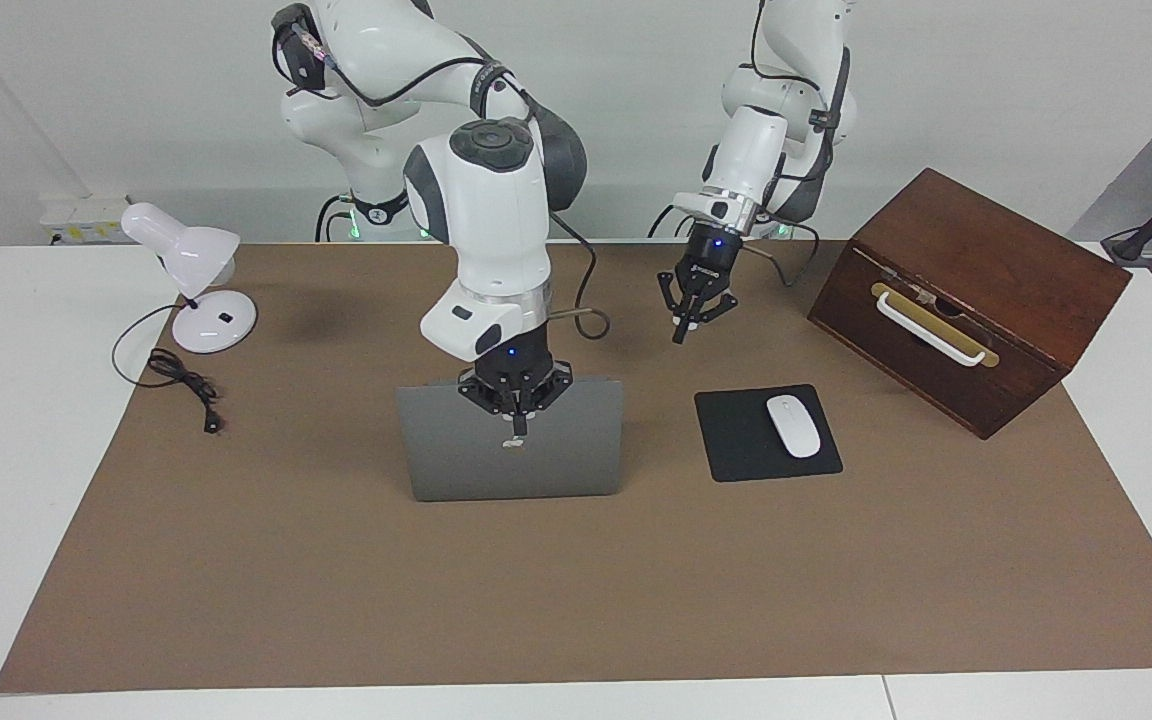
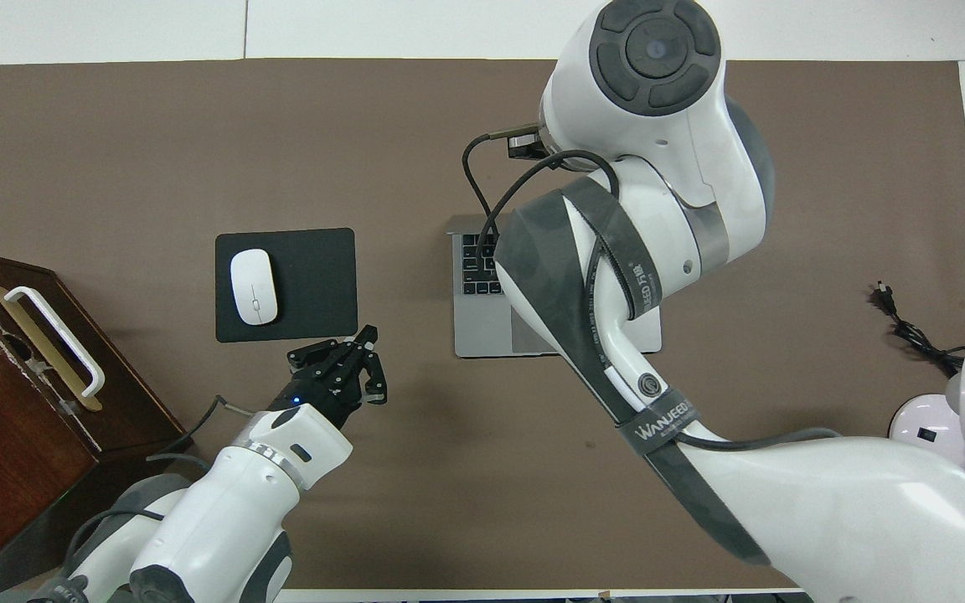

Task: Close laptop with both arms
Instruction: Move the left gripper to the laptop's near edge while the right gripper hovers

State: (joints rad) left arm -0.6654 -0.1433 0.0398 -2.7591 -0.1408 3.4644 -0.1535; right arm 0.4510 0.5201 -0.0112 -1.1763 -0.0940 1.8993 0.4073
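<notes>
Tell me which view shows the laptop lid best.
The facing view: the upright lid faces that camera whole, with the right gripper at its top edge. In the overhead view the right arm covers the lid; only part of the keyboard and palm rest show.

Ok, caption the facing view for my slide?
Right end effector at the open laptop lid's top edge; left end effector hangs above the mat, nearer the robots than the mouse pad.
</notes>
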